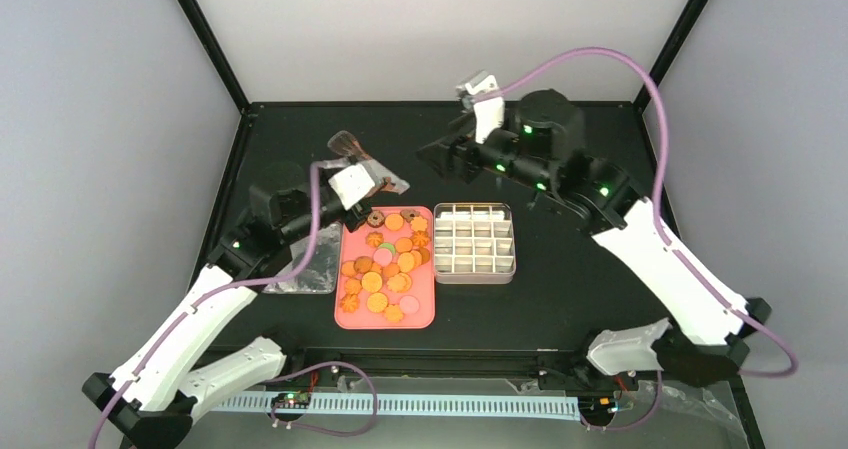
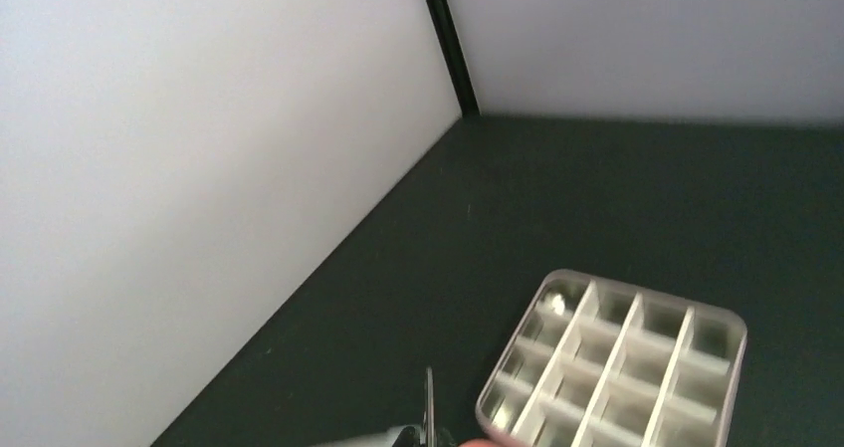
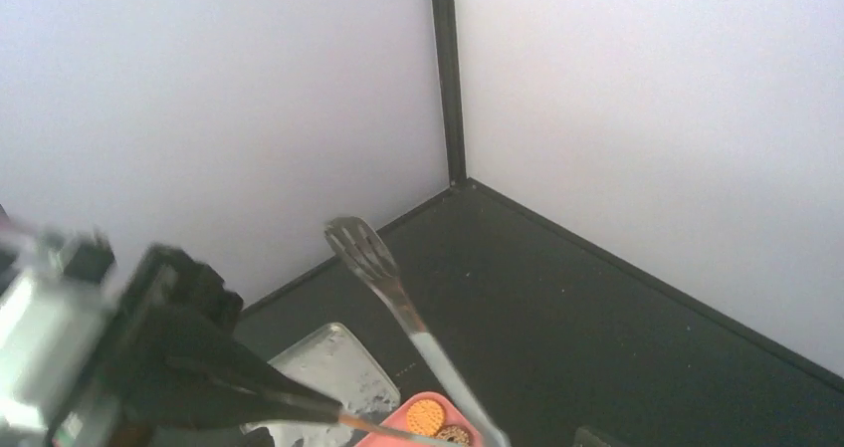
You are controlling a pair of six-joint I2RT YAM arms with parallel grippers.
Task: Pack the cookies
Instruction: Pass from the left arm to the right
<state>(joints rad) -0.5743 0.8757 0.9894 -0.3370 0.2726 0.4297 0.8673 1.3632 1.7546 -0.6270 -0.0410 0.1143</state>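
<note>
The cookies (image 1: 385,264), orange-golden rounds with a few brown, pink and green ones, lie on the pink tray (image 1: 425,314). Two of them show at the bottom of the right wrist view (image 3: 426,417). The white gridded tin (image 1: 475,241) stands right of the tray, its cells bare; it also shows in the left wrist view (image 2: 617,367). My left gripper (image 1: 360,184) hovers over the tray's far left corner, shut on slotted tongs (image 1: 345,145), whose head shows in the right wrist view (image 3: 363,250). My right gripper (image 1: 442,159) hangs behind the tin; its jaws are too dark to read.
A silver lid (image 1: 305,269) lies left of the tray, partly under my left arm; it also shows in the right wrist view (image 3: 323,367). White walls with black corner posts close the table's back and sides.
</note>
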